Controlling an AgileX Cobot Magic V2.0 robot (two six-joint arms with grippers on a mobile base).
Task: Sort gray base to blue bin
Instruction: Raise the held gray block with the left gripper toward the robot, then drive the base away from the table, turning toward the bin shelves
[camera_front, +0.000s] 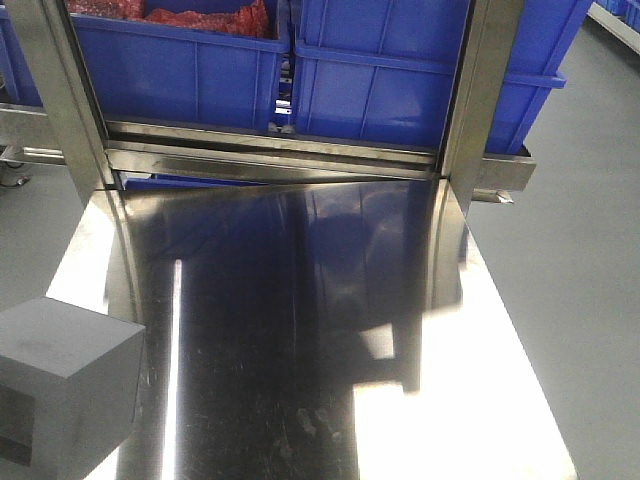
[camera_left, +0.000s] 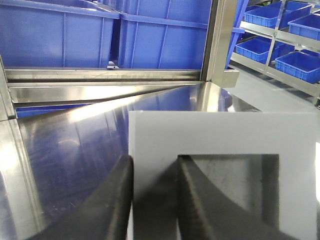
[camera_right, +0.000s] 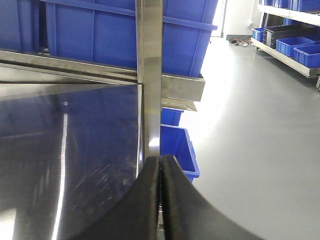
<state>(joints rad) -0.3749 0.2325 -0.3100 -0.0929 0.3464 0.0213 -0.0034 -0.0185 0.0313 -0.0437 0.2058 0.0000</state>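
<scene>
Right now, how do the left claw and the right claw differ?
The left claw has its fingers apart, clamped on one border of the gray base; the right claw has its fingers pressed together on nothing. The left claw is over the steel table; the right claw is at its right edge, facing an upright post. Both have black curved fingers.

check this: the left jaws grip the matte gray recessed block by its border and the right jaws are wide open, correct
The right jaws are shut, empty, per the right wrist view; the left jaws do grip the matte gray recessed block by its border.
</scene>
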